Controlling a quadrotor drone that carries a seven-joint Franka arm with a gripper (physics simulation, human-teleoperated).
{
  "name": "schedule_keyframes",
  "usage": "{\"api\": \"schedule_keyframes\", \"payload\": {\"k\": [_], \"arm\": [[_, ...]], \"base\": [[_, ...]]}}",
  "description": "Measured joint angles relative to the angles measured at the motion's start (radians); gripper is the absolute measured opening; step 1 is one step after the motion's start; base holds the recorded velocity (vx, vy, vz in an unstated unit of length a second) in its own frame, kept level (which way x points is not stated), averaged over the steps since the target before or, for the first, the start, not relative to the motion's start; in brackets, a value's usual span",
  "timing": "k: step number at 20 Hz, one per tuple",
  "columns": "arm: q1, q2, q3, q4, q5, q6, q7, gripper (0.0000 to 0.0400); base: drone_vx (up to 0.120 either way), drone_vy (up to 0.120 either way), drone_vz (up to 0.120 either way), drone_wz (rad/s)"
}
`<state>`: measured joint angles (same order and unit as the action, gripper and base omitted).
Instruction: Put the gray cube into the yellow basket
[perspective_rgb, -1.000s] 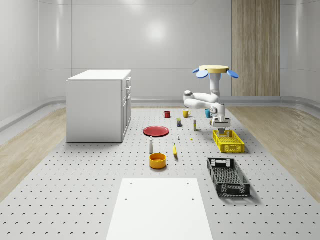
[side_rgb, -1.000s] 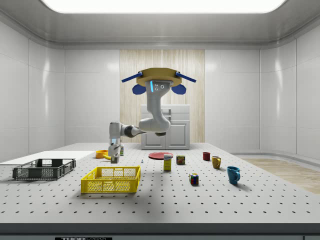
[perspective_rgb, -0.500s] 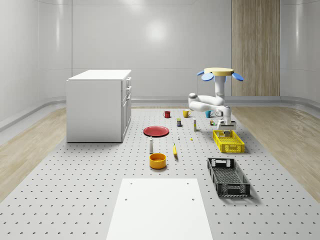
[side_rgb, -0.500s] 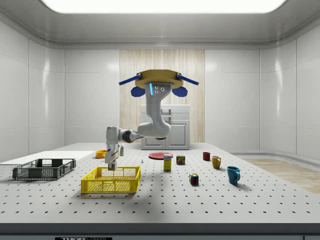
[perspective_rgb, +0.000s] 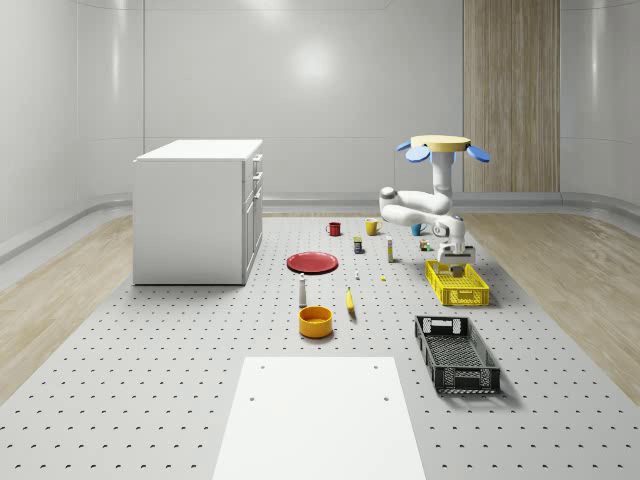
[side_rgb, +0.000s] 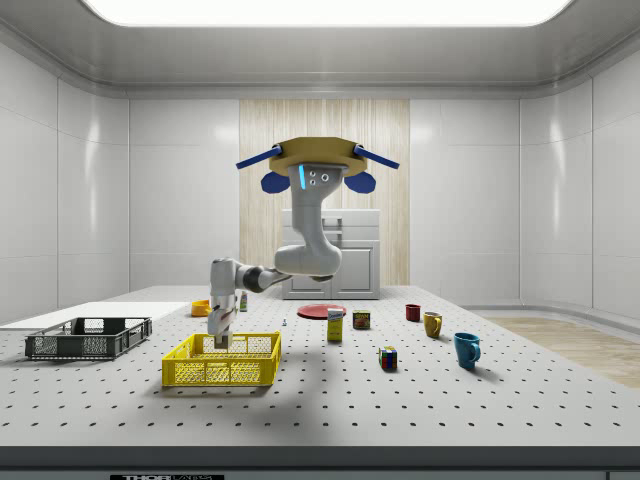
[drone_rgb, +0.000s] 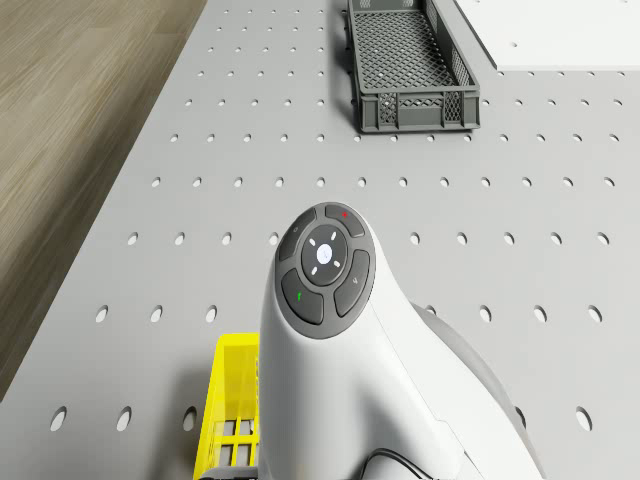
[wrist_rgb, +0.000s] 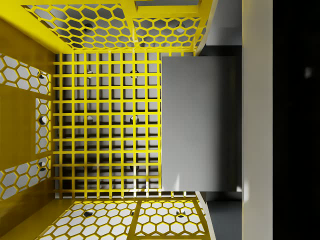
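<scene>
The yellow basket (perspective_rgb: 458, 284) stands on the perforated table at the whole-scene view's right. The drone (perspective_rgb: 440, 146) hovers just behind it, with its arm bent down toward it. My gripper (perspective_rgb: 452, 262) reaches into the basket's far end; in the side view the gripper (side_rgb: 221, 342) sits mostly above the rim of the basket (side_rgb: 222, 361). Through the wrist camera the gray cube (wrist_rgb: 200, 122) hangs close above the basket's grid floor (wrist_rgb: 105, 125), pressed against a pale finger (wrist_rgb: 257, 120). The gripper is shut on the cube.
A black crate (perspective_rgb: 456, 353) lies in front of the basket, also seen as the black crate (drone_rgb: 410, 60). A red plate (perspective_rgb: 312, 262), orange bowl (perspective_rgb: 315, 321), banana (perspective_rgb: 350, 300), mugs and small cans stand mid-table. A white cabinet (perspective_rgb: 198, 210) stands at the left.
Drone and arm have shifted toward the whole-scene view's right, over the yellow basket. The gripper, still holding the cube, has dropped from above the rim until its tip is at rim level.
</scene>
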<state>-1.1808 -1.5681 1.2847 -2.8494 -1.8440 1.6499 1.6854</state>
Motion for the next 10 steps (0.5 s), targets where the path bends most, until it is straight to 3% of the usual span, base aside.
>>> {"api": "schedule_keyframes", "payload": {"k": [7, 10], "arm": [[-0.019, 0.005, -0.094, 0.028, -0.089, 0.031, 0.001, 0.0250], [-0.023, 0.009, -0.116, 0.036, -0.111, 0.037, 0.001, 0.0329]], "base": [[0.000, 0.000, 0.000, 0.000], [0.000, 0.000, 0.000, 0.000]]}}
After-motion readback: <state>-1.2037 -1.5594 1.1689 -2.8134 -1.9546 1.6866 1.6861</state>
